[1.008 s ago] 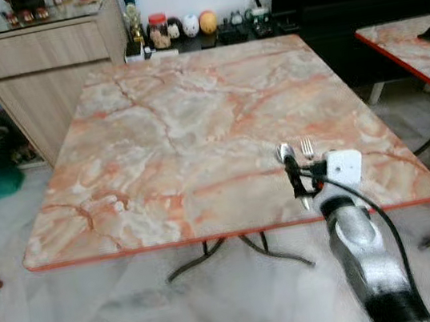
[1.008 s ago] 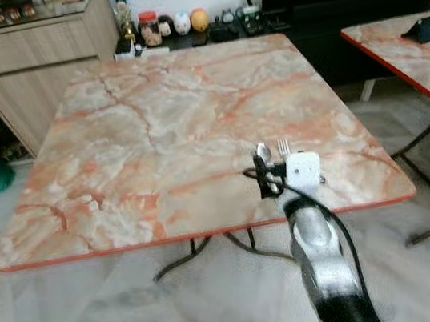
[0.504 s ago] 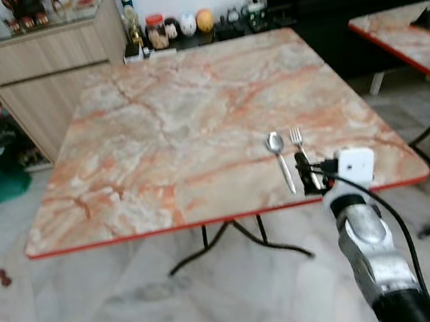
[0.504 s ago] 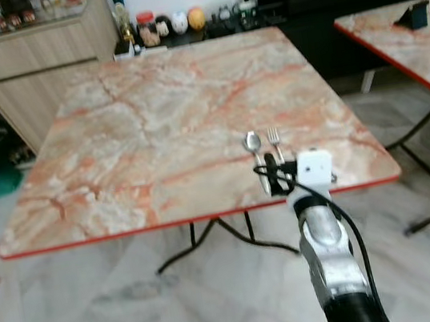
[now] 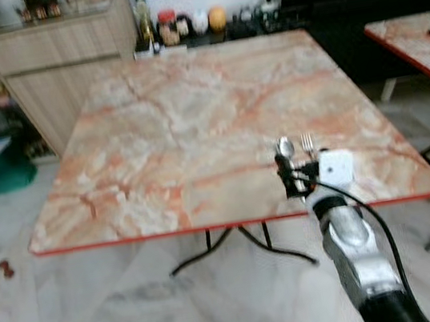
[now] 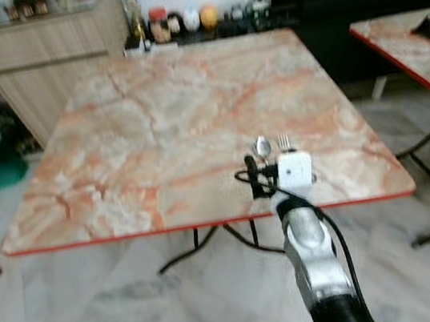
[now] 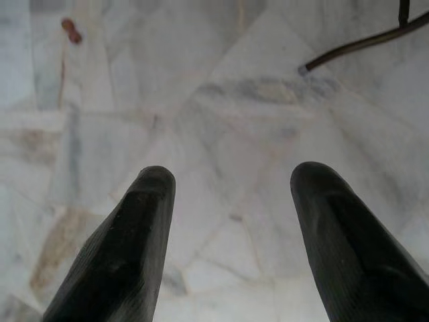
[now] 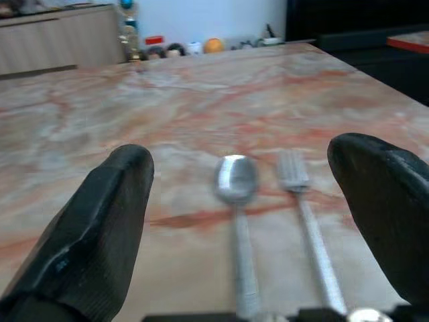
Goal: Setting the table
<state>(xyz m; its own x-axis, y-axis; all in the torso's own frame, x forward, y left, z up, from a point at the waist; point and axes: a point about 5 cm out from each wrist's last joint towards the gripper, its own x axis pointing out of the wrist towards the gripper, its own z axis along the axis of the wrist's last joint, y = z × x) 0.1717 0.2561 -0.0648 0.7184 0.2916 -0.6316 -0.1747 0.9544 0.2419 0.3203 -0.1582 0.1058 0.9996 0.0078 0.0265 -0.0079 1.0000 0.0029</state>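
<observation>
Spoon point(image 8: 236, 180) and fork point(image 8: 293, 172) handles hidden behind right tool point(image 8: 248, 194).

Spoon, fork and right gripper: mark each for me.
spoon point(image 8: 235, 180), right wrist view, on its bowl.
fork point(image 8: 292, 174), right wrist view, on its tines.
right gripper point(image 8: 244, 194), right wrist view, midway between its open fingertips, above the cutlery.

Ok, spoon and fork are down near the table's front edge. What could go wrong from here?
The right tool hangs open just over the spoon and fork; a low pull-back might drag them askew. Both lie close to the table's red front edge, so a nudge could tip them to the floor.
</observation>
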